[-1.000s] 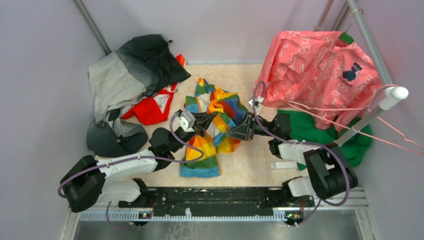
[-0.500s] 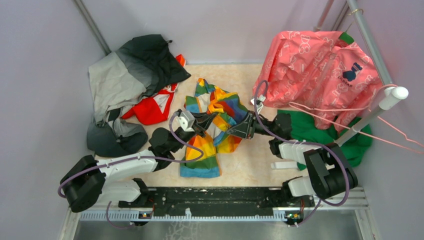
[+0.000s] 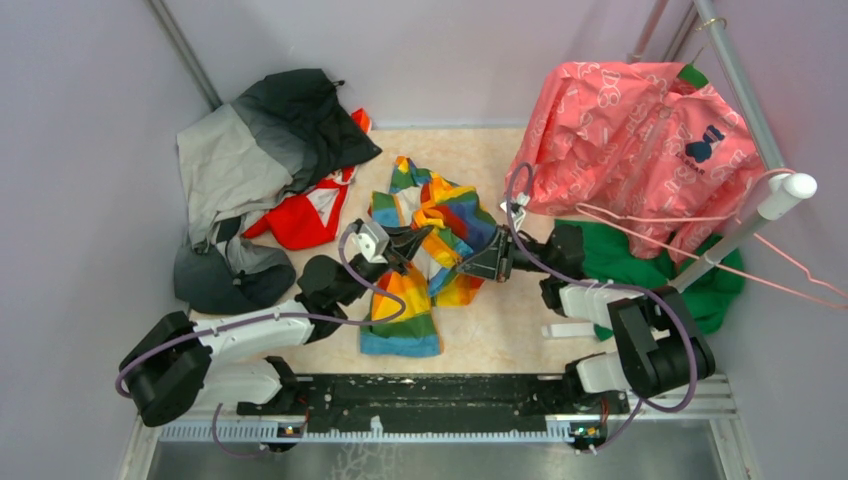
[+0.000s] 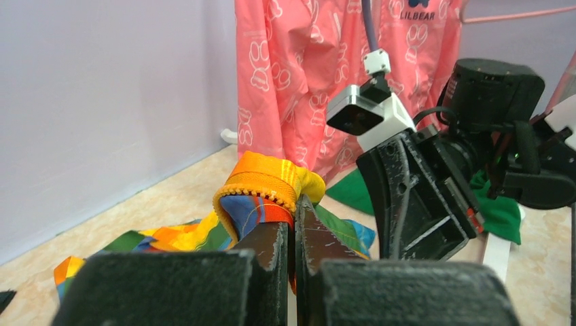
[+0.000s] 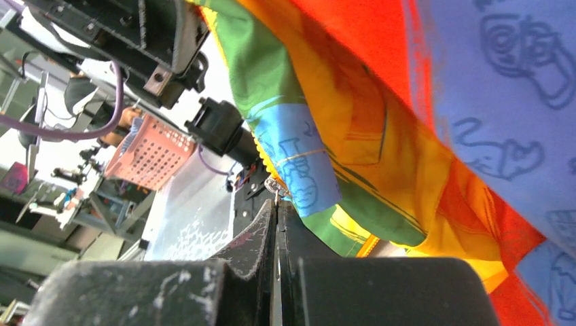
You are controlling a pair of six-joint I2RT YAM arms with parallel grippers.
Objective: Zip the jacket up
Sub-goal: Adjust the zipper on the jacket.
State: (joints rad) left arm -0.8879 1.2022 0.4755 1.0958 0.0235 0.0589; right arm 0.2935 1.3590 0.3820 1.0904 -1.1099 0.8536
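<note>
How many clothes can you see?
5: rainbow jacket centre, grey-and-black jacket back left, red garment beside it, pink garment back right, green garment below it. Others may be hidden.

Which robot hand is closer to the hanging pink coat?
Right. The right hand is at the side of the rainbow jacket facing the pink coat; the left hand is at its far side.

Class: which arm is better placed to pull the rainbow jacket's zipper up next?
Right, probably: the right tool is shut beside a small metal piece on the jacket; the left tool only clamps the orange zipper edge.
</note>
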